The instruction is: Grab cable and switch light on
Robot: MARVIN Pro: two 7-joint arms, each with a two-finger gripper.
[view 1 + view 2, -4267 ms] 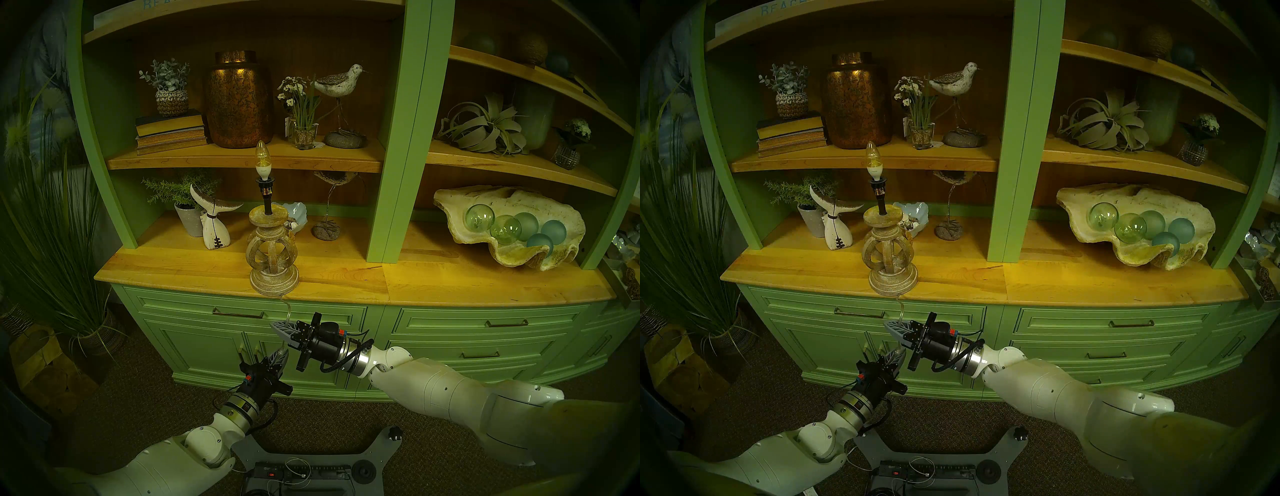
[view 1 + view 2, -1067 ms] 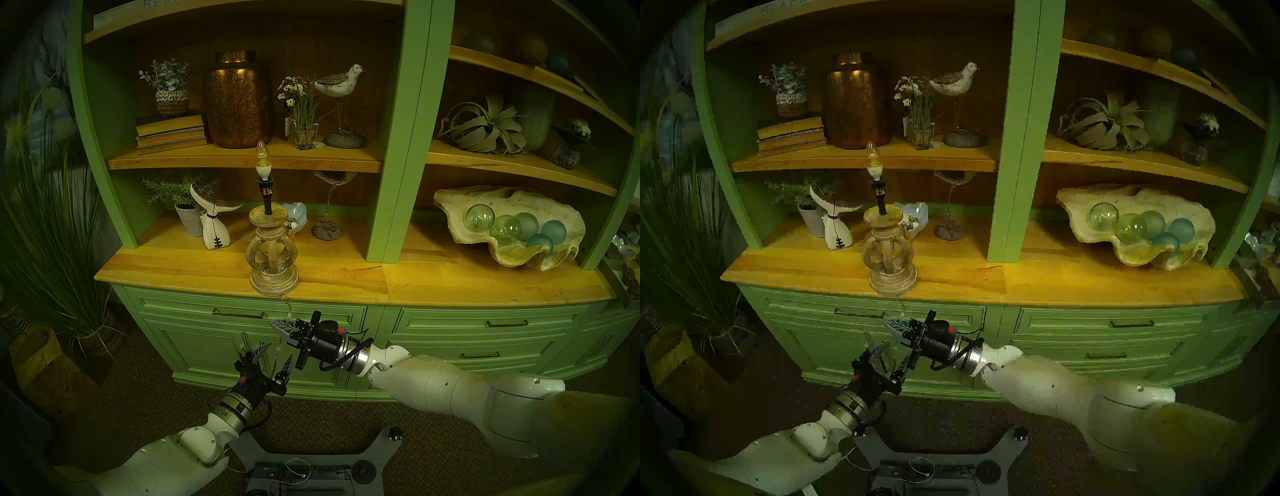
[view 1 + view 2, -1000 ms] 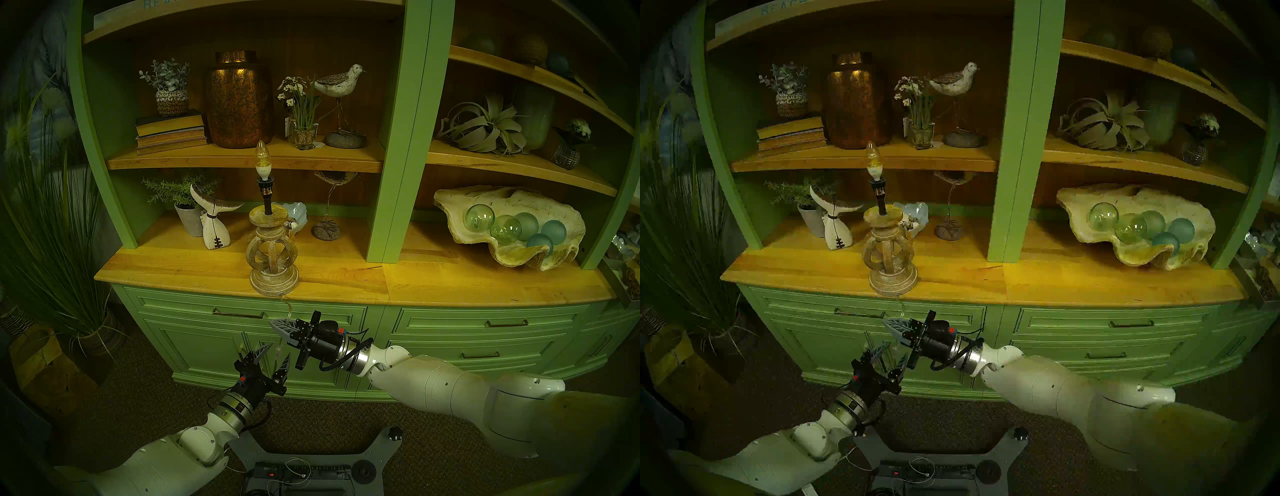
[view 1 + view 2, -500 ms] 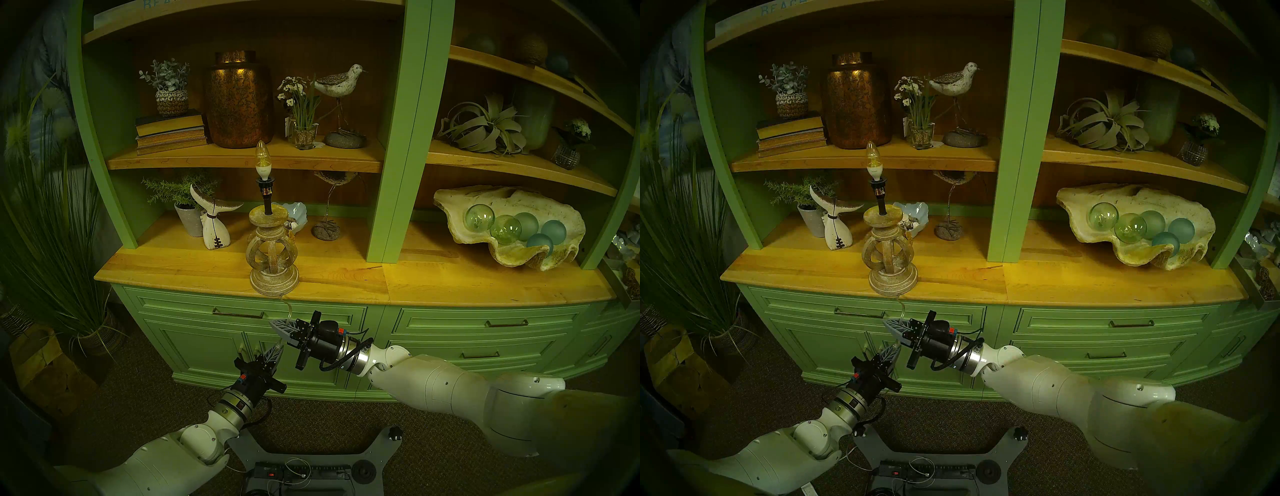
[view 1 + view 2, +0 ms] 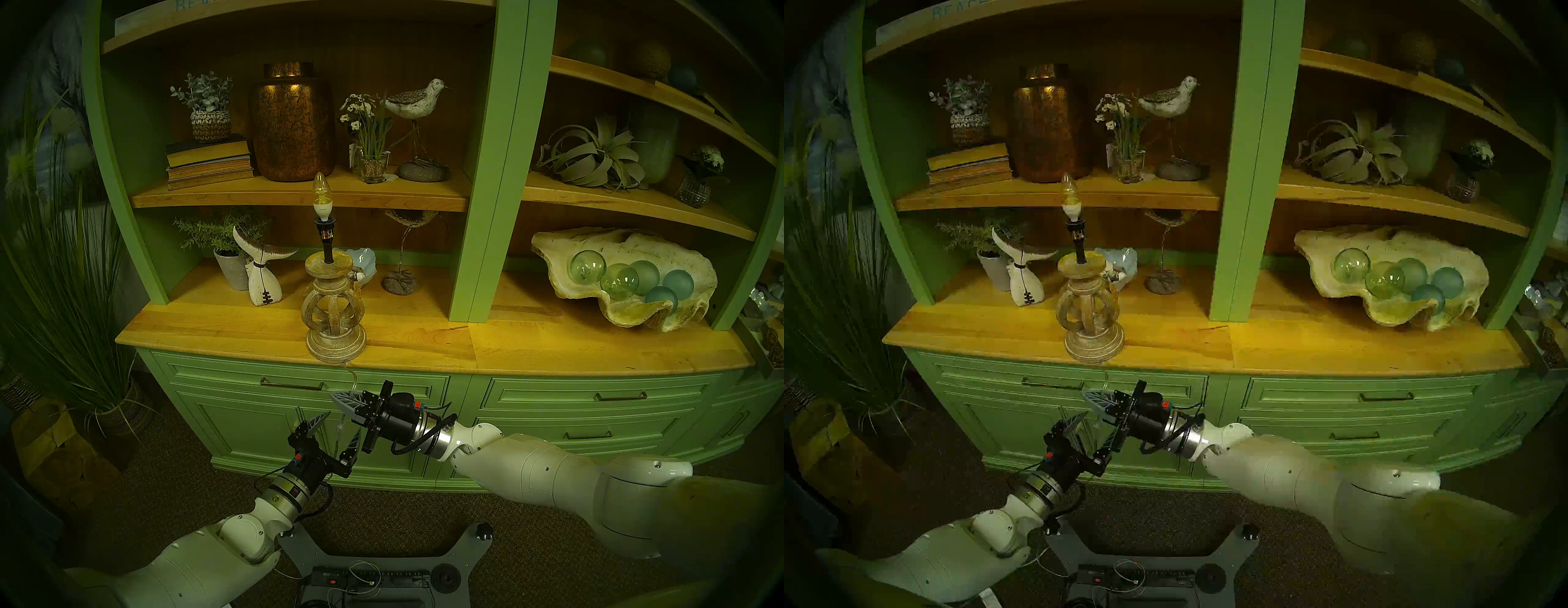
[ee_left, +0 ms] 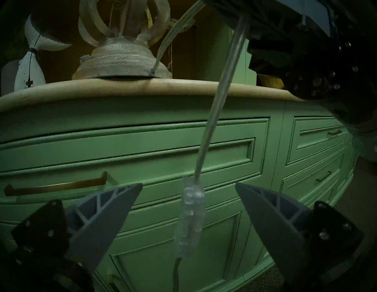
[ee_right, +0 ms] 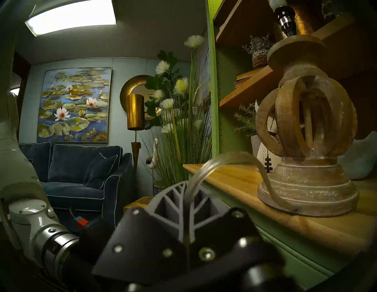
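Note:
The light, a whitewashed wooden lamp with an openwork sphere and a bare candle bulb, stands at the counter's front edge; the bulb gives no bright glow. Its clear cable runs from the base out in front of the drawers. My right gripper is shut on the cable just above the counter's level, in front of its edge. Lower down hangs the clear switch block. My left gripper is open, one finger on each side of the block and neither touching it.
The green cabinet with drawer handles is right behind both grippers. A whale-tail figure and a potted plant stand left of the lamp. Tall grass in a basket is at far left, and my base with its white wires is below.
Half a second ago my left gripper was shut on the switch block; it has now opened again around it. The right arm and cable have not moved. The bulb looks the same.

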